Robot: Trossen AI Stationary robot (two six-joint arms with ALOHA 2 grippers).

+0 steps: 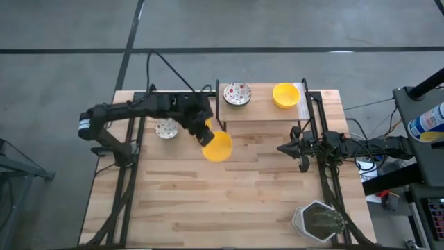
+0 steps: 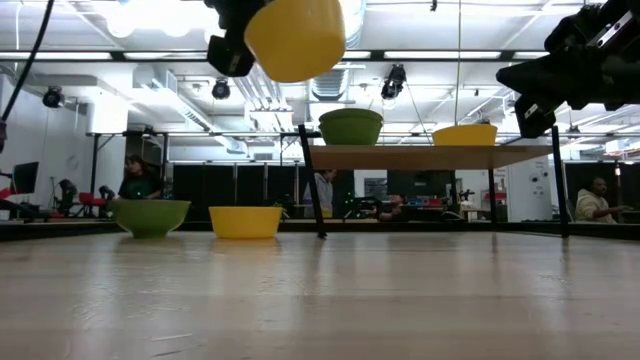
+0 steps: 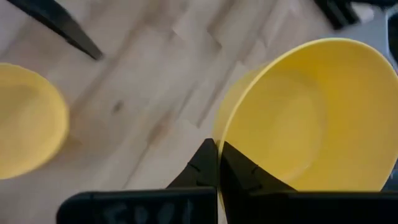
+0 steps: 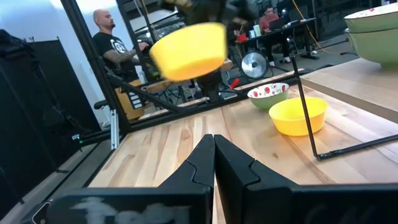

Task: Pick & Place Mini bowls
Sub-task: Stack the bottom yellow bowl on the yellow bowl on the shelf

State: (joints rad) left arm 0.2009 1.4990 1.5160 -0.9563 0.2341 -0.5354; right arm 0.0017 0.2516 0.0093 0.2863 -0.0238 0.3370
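Observation:
My left gripper (image 1: 205, 135) hangs high over the table's middle, shut on a plain yellow mini bowl (image 1: 218, 146) that shows up in the air in the low view (image 2: 295, 38). A speckled mini bowl (image 1: 166, 128) and another yellow one (image 2: 245, 221) stand on their bases on the table at the far left. On a raised wooden shelf (image 1: 263, 111) at the far edge stand a speckled bowl (image 1: 236, 94) and a yellow bowl (image 1: 286, 95). My right gripper (image 1: 281, 148) waits at the right, shut, holding nothing. My left gripper holds the yellow bowl by its rim (image 3: 219, 138), with one finger inside the bowl and one outside on the wall. The fingers slant down at it from the table's left. The bowl is lifted clear of the table and tilted, hanging beyond the fingertips.
A grey hexagonal plant pot (image 1: 319, 222) stands at the near right corner. The shelf rests on thin black legs (image 2: 312, 190). Bare wooden tabletop (image 1: 229, 201) spreads across the middle and near side. People and desks show in the room beyond the table.

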